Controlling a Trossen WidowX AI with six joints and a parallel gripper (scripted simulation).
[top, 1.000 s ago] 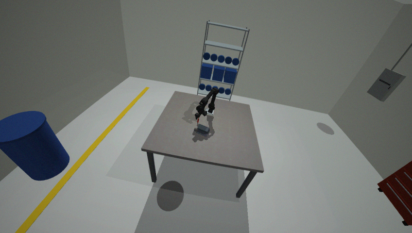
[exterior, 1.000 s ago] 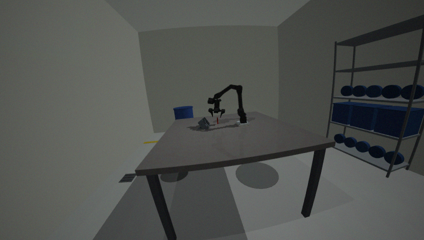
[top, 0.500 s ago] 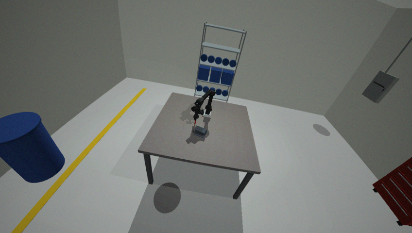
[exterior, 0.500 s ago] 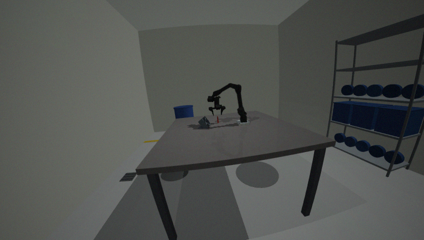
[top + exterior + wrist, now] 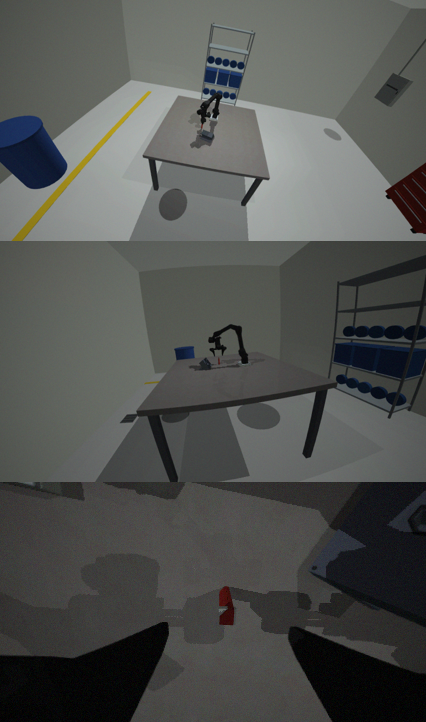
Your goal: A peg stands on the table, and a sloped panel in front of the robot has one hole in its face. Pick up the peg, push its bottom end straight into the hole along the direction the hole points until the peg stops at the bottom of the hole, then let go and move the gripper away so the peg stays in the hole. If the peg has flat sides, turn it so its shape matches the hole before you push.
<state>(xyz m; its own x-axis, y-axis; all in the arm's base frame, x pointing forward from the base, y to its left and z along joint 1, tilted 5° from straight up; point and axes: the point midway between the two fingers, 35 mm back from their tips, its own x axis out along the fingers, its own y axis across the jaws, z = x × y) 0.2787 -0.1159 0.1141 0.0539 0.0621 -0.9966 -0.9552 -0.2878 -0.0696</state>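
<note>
Peg (image 5: 226,606) stands below open pincer (image 5: 227,637), untouched.

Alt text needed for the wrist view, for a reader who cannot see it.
A small red peg stands upright on the grey table, centred ahead of the open, empty gripper, whose two dark fingers frame the lower corners. The sloped panel fills the upper right corner.

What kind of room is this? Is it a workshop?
Probably a workshop or storeroom. There is a metal shelf full of blue boxes and rolls, a big blue barrel, a yellow line painted on the floor, and a robot arm on a plain table.
</note>
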